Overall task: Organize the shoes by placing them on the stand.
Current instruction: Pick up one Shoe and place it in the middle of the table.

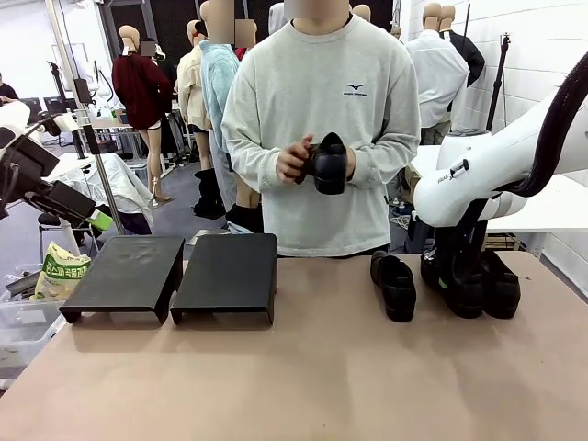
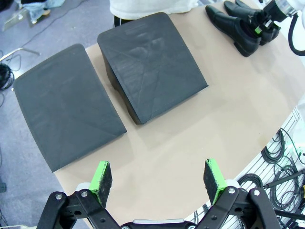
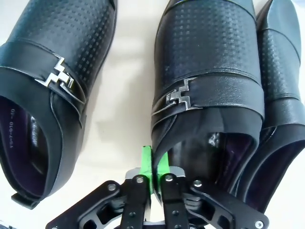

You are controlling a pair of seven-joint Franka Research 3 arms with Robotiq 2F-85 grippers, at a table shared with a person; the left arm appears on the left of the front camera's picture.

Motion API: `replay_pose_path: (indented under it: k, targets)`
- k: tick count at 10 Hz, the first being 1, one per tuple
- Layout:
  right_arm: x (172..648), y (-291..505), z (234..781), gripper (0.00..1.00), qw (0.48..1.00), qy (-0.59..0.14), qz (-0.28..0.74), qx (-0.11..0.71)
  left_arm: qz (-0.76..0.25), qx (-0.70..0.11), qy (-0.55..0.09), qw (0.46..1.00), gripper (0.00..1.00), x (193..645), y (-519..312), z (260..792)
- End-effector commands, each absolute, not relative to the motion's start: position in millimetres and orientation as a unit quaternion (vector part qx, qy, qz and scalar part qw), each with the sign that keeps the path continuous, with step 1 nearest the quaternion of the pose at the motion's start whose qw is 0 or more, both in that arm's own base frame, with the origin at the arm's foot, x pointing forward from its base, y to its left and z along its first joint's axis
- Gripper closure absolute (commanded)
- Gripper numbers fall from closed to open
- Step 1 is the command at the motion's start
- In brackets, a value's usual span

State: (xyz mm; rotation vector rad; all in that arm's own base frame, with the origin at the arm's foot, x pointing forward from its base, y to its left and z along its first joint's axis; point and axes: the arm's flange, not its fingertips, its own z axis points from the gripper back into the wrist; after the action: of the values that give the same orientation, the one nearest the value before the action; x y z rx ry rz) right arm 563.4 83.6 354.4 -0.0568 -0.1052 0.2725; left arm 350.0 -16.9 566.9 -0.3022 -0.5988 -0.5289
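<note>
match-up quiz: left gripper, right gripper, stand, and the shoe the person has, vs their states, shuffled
1 left gripper
2 right gripper
3 stand
4 held shoe

a in the person's hands
b shut on the middle shoe
c open, holding nothing
d tops bare

Pairs: 1-c, 2-b, 3-d, 4-a

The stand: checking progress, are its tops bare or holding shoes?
Bare. Both risers show empty tops; three shoes sit on the table, the middle one pinched by the right gripper, the fourth in the person's hands.
</note>
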Motion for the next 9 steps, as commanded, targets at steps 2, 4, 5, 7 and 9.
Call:
replay_pose_path:
  k: [2,4,5,7,9]
  targets:
    - [567,81,352,1.00,0.991,-0.058,0.123,-0.015,-0.258,-0.149,-0.291,0.909,0.00,350,-15,568]
    - [553,79,380,1.00,0.992,-0.080,0.099,-0.018,-0.258,-0.149,-0.291,0.909,0.00,350,-15,568]
    - [536,79,413,1.00,0.991,-0.100,0.080,-0.029,-0.258,-0.149,-0.291,0.909,0.00,350,-15,568]
    - [486,81,479,1.00,0.987,-0.146,0.057,-0.044,-0.258,-0.149,-0.291,0.909,0.00,350,-15,568]
    - [431,96,508,1.00,0.985,-0.156,0.063,-0.049,-0.258,-0.149,-0.291,0.909,0.00,350,-15,568]
